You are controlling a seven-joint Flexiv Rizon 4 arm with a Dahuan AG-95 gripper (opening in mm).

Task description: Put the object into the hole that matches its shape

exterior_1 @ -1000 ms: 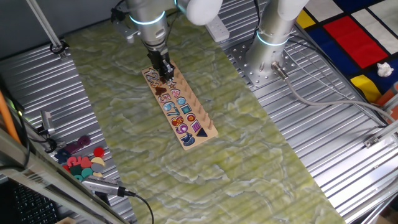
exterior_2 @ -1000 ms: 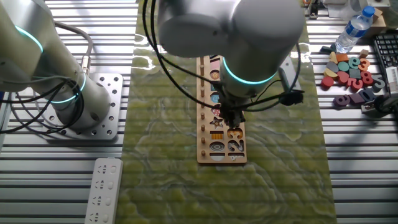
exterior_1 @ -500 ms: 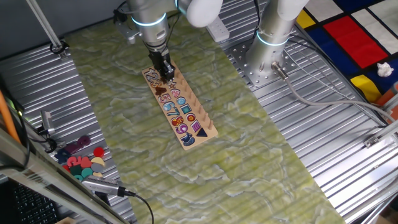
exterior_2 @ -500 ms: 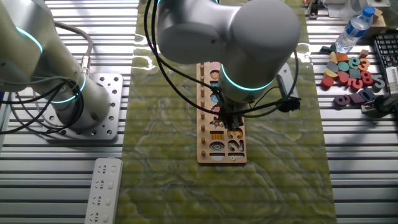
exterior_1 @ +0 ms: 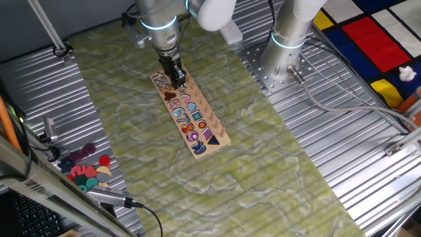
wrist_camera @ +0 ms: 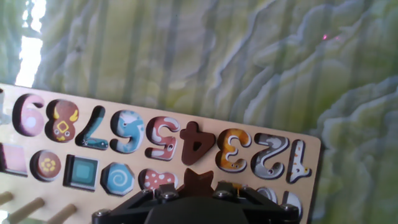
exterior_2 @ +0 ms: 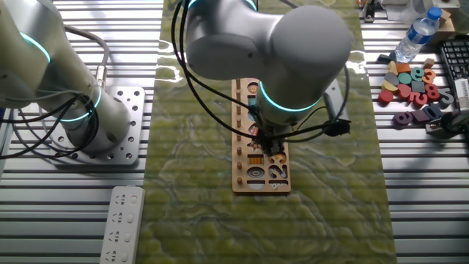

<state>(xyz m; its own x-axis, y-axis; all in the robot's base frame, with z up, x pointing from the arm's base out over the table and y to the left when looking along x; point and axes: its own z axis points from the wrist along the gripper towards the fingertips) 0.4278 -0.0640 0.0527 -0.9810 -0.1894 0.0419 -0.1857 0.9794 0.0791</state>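
The dark reddish-brown star piece [wrist_camera: 199, 178] sits between the fingers of my gripper [wrist_camera: 199, 188], which is shut on it. In the hand view it hangs just over the shape row of the long light-wood puzzle board [wrist_camera: 310, 158], below the brown 4. In one fixed view my gripper [exterior_1: 176, 79] is low over the board's [exterior_1: 220, 139] far end. In the other fixed view my gripper [exterior_2: 268, 142] stands over the board's [exterior_2: 239, 183] near part. The star-shaped hole shows beside my gripper in the fixed views.
Loose coloured pieces lie off the mat [exterior_1: 85, 172], also seen in the other fixed view [exterior_2: 410, 84] next to a water bottle [exterior_2: 415, 35]. A second arm's base [exterior_1: 288, 46] stands beside the mat. A white power strip [exterior_2: 123, 220] lies on the metal slats.
My gripper has moved a little along the board and lower, still shut on the star piece. The board has not moved.
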